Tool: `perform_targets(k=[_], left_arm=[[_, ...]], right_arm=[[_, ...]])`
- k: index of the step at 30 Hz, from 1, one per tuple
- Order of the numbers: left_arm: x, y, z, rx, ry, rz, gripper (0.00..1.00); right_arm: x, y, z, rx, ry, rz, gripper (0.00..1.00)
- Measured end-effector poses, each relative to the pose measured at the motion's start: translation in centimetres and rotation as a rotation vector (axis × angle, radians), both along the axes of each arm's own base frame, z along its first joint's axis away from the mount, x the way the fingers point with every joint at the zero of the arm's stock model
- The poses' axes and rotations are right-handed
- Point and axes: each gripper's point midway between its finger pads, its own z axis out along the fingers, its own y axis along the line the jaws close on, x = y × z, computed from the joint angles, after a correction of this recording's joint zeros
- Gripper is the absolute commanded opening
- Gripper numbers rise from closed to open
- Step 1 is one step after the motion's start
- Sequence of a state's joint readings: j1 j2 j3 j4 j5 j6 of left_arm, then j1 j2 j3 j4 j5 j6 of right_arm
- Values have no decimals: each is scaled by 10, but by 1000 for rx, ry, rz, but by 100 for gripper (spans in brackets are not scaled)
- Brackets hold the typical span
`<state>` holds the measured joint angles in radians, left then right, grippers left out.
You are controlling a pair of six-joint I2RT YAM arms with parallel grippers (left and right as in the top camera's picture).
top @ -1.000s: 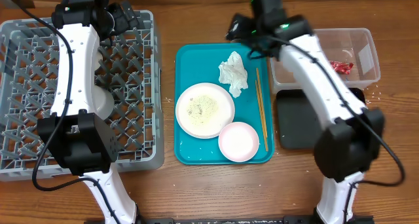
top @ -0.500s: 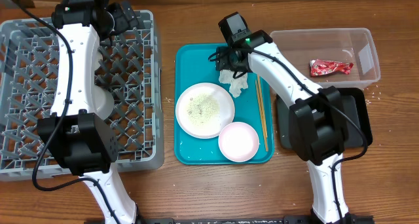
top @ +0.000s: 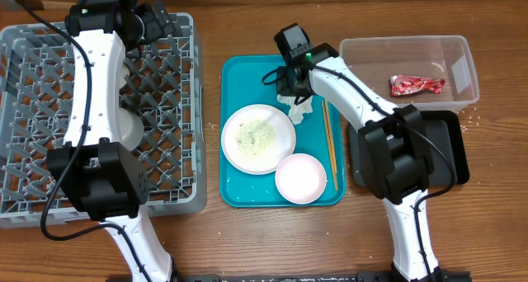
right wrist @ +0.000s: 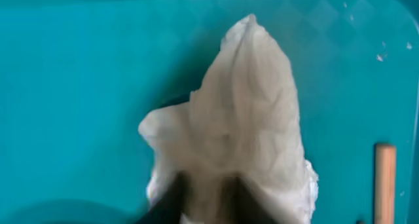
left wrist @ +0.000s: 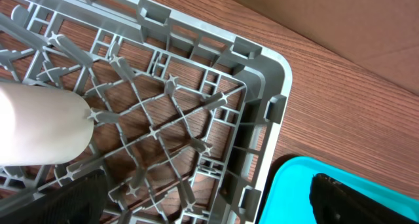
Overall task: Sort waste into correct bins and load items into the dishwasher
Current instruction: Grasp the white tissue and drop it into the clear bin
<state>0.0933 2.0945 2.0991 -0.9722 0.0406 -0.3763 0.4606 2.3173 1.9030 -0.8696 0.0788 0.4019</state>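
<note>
My right gripper [top: 292,86] is down on the teal tray [top: 239,76], shut on the crumpled white napkin [top: 299,106]. In the right wrist view its dark fingertips [right wrist: 175,199] pinch the near end of the napkin [right wrist: 249,119]. A white plate [top: 258,138] strewn with pale rice grains and a small pale bowl [top: 300,178] sit on the same tray. The red wrapper [top: 417,85] lies in the clear tub [top: 462,47]. My left gripper [top: 153,22] hangs open over the far right corner of the grey dish rack [top: 33,175], nothing between its fingers [left wrist: 65,198].
Thin wooden chopsticks [top: 330,142] lie along the tray's right side. The black tray [top: 452,154] sits in front of the tub, mostly under my right arm. A white dish [left wrist: 39,129] rests in the rack, partly hidden by my left arm.
My right arm came down onto the napkin, and its jaws closed on it. The left arm has not moved.
</note>
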Motion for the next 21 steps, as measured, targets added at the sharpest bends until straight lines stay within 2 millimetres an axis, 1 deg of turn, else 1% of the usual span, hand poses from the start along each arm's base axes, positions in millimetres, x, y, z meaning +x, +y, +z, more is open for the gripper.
perform_targets(k=[6,8,10,11,12,14,15,17,18,20,21], left_arm=[[0,0,0,0,0,0,100],[0,0,0,0,0,0,100],[0,0,0,0,0,0,100],[0,0,0,0,0,0,100],[0,0,0,0,0,0,100],[0,0,0,0,0,0,100],[0,0,0,0,0,0,100],[0,0,0,0,0,0,100],[0,0,0,0,0,0,100],[0,0,0,0,0,0,100],[0,0,0,0,0,0,100]], right_arm=[[-8,-4,0,-8,39,-31,4],[-6,-4,9,-2,38,-47,4],[3,-4,25,18,13,-70,4],[9,-4,36,30,-6,-80,4],[17,-6,50,47,-33,-94,4],[30,-13,75,74,-81,-122,4],[38,-21,95,94,-118,-148,4],[49,-43,132,124,-173,-208,4],[52,-53,146,136,-197,-233,4],[58,-87,183,165,-257,-314,4],[59,-104,197,175,-278,-353,4]])
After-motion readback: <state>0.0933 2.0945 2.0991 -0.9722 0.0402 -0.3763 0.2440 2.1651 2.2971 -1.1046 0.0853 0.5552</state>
